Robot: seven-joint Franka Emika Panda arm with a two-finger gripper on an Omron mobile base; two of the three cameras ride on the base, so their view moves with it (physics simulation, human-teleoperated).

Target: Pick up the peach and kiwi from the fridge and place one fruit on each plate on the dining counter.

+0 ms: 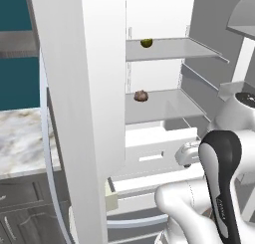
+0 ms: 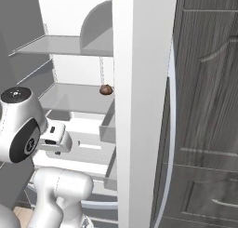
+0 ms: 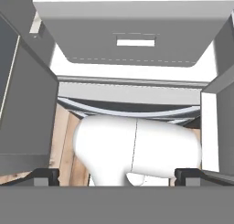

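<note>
The fridge (image 1: 162, 14) stands open, white inside with grey shelves. The kiwi (image 1: 146, 43), small and olive-green, lies on the upper shelf toward its back, near the middle of its width. One shelf below it sits a brown lumpy item (image 1: 141, 95) (image 2: 106, 89). The peach, the plates and the dining counter are out of view. My gripper (image 3: 116, 176) is open and holds nothing, its dark fingertips (image 3: 45, 175) wide apart. It hangs low in front of the fridge, well below both shelves, looking down at a white drawer (image 3: 132, 35).
The fridge's open doors flank me, a white one on the left (image 1: 79, 113) and another on the right (image 2: 139, 106). A marbled wall counter (image 1: 20, 138) over grey cabinets lies beyond the left door. Dark wood panelling (image 2: 204, 106) stands right of the fridge. Wooden floor shows below.
</note>
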